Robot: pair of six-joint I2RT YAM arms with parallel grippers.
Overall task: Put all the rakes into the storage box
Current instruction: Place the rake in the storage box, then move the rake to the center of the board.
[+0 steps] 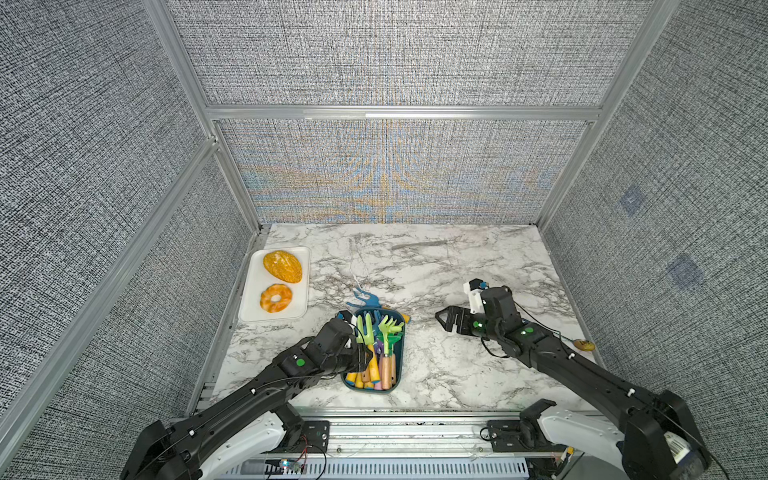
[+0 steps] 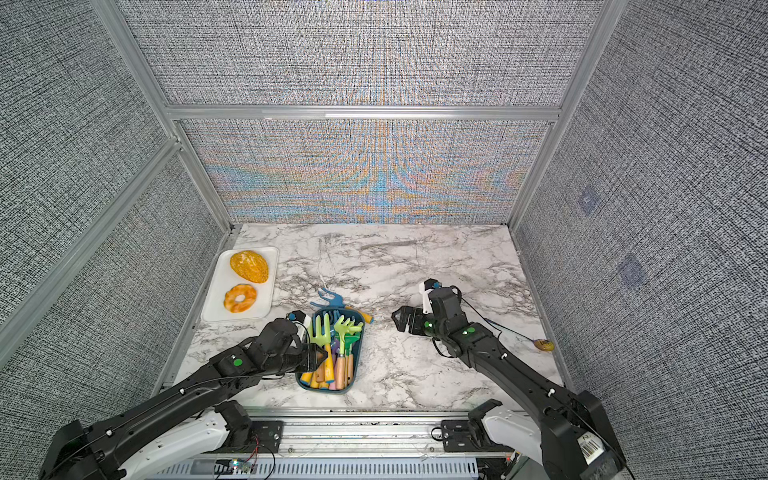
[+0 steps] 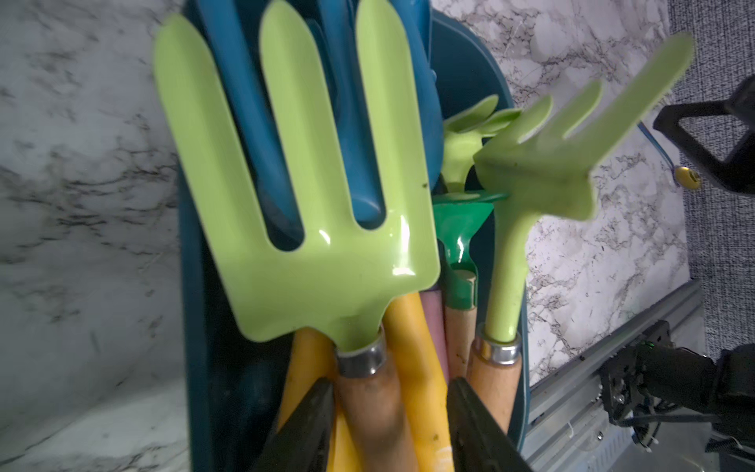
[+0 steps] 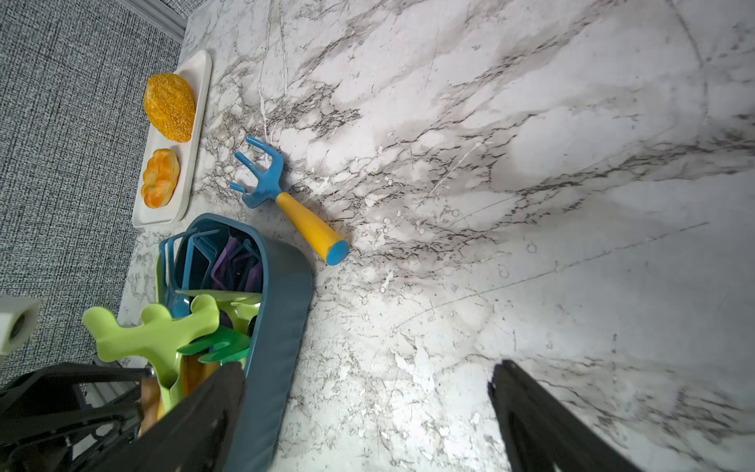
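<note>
- A blue toy rake with a yellow handle lies on the marble worktop, just beyond the far end of the teal storage box and outside it.
- It looks light, rigid and smooth; mid-handle seems the surest hold, since the taper may slip.
- The left tool stands parted astride the green hand fork inside the box.
- The right tool hangs spread wide, empty.

Toy garden tools crowd the storage box.
A light-green three-tined rake lies on top of blue tools. Its wooden handle and a yellow handle sit between the parted fingers of the left end effector. A second, bent-tined rake reaches past the rim over the marble table.
</note>
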